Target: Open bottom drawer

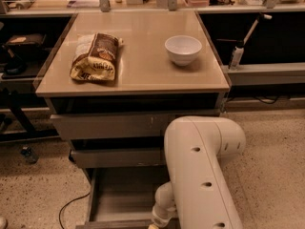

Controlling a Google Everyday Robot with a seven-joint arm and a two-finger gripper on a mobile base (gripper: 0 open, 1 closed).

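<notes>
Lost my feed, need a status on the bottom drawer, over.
One gripper low at the bottom drawer front edge. Drawer pulled out. Robot arm hides its right side; no obstruction seen.

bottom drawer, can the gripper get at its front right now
Probably yes: the arm hangs at the front of the open bottom drawer, nothing between; the gripper itself is out of view below.
</notes>
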